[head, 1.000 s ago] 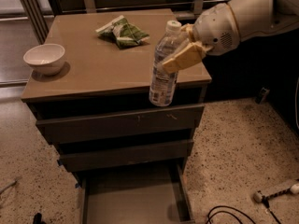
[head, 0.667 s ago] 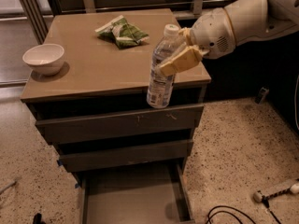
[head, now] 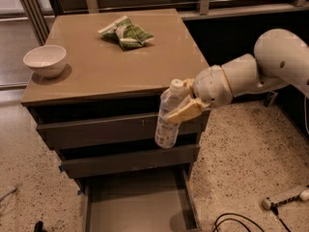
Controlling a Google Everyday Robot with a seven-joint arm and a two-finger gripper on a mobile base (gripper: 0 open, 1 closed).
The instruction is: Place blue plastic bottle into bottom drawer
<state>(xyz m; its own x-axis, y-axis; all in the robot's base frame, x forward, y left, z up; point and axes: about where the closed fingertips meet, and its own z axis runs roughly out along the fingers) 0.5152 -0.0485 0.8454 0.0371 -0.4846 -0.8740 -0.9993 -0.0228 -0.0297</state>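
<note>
The blue plastic bottle [head: 168, 114] is a clear bottle with a white cap, held nearly upright in the air in front of the cabinet's right side, level with the top drawer. My gripper [head: 186, 109] is shut on the bottle's upper half, reaching in from the right. The bottom drawer [head: 135, 204] is pulled open below, showing a flat grey floor; the bottle hangs above its right part.
A white bowl [head: 45, 60] sits at the left of the cabinet top [head: 106, 69] and a green snack bag [head: 125, 32] at the back. The two upper drawers [head: 111, 129] are shut. A cable and a white plug [head: 285, 197] lie on the floor to the right.
My gripper has carried the bottle down from beside the cabinet top's edge to the level of the top drawer front.
</note>
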